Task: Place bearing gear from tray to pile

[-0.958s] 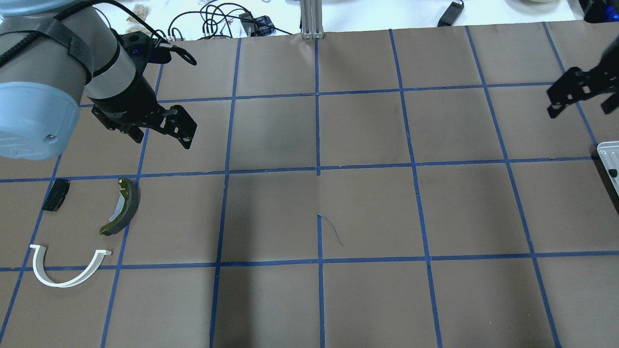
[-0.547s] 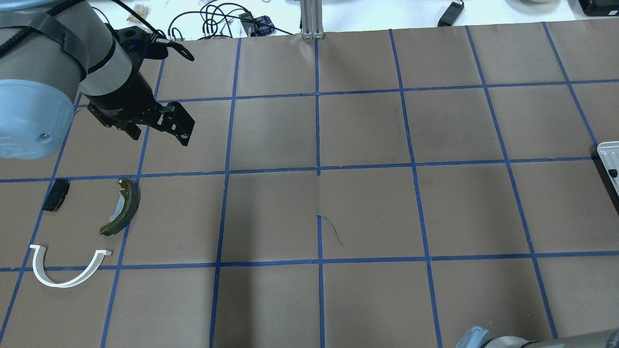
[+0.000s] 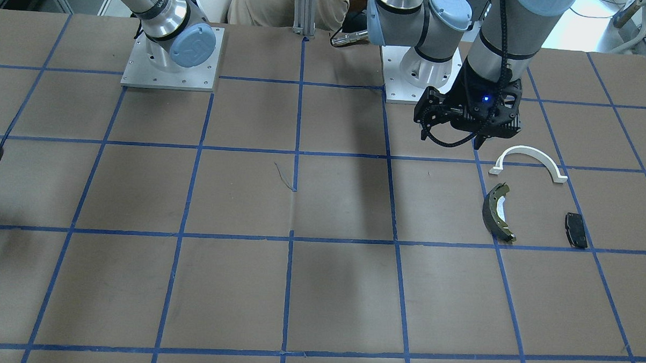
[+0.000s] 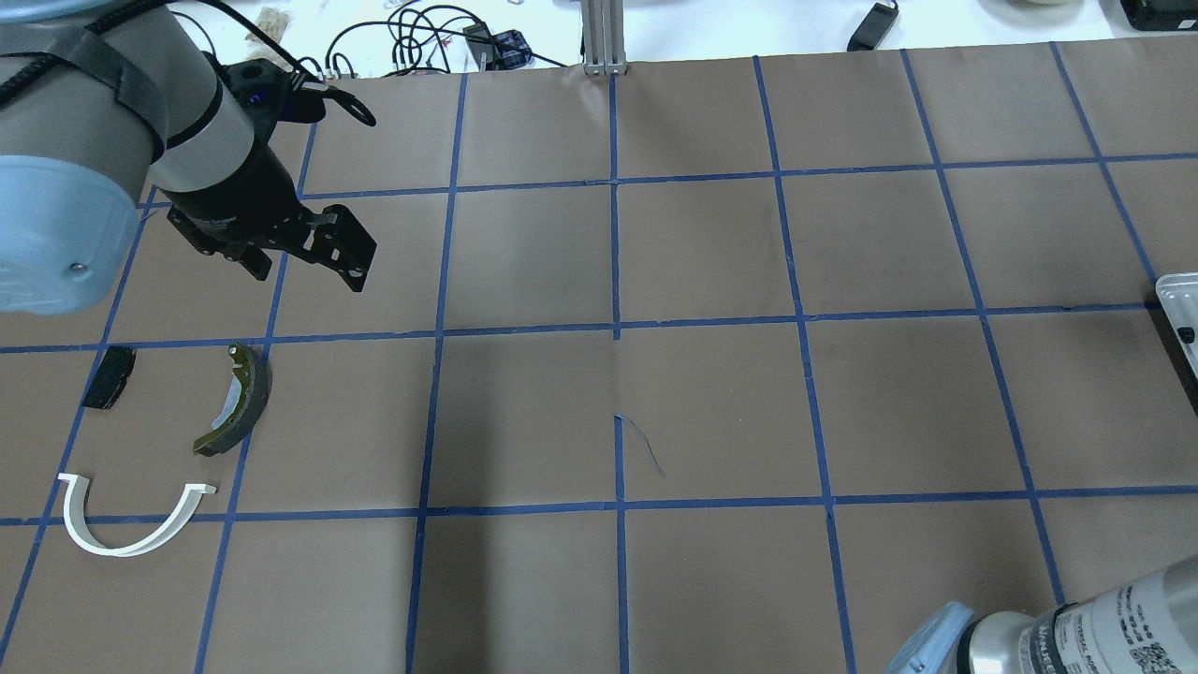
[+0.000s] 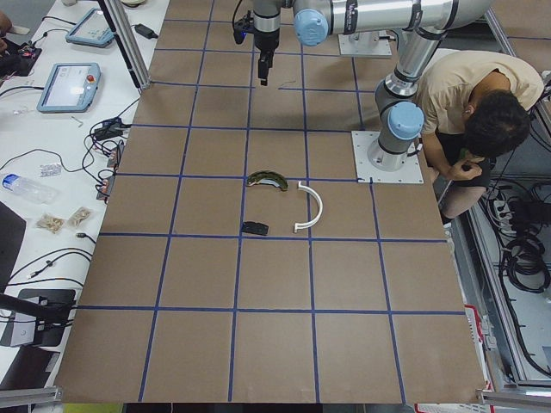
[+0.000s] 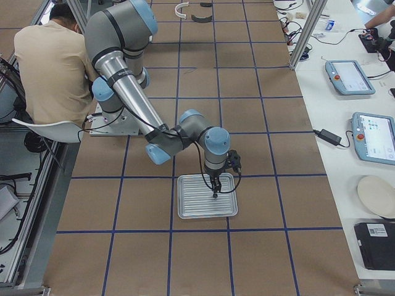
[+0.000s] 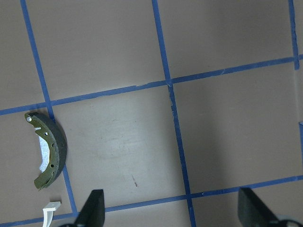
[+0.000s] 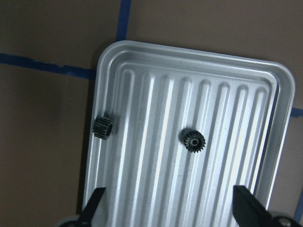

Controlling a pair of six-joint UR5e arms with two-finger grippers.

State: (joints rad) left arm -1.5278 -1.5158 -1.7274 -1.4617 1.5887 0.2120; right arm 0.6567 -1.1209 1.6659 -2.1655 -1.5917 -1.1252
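Observation:
The silvery ridged tray (image 8: 142, 85) fills the right wrist view. Two small black gears lie in it, one near the middle (image 8: 194, 141) and one by the left rim (image 8: 103, 127). My right gripper (image 8: 169, 190) is open and empty above the tray, its fingers (image 8: 92, 208) straddling the near end; it also shows in the exterior right view (image 6: 215, 188). The pile lies far left: white half-ring bracket (image 4: 131, 524), dark brake shoe (image 4: 234, 402), black pad (image 4: 108, 376). My left gripper (image 4: 318, 248) hovers open and empty beyond the brake shoe (image 7: 47, 149).
The table is brown paper with a blue tape grid. Only the tray's corner (image 4: 1177, 298) shows at the overhead view's right edge. My right arm's elbow (image 4: 1076, 627) sits at the bottom right. Cables and a metal post (image 4: 604, 37) line the far edge.
My right gripper has left the overhead view at the right edge, and the right arm's elbow has come in at the bottom right. The left gripper has barely shifted.

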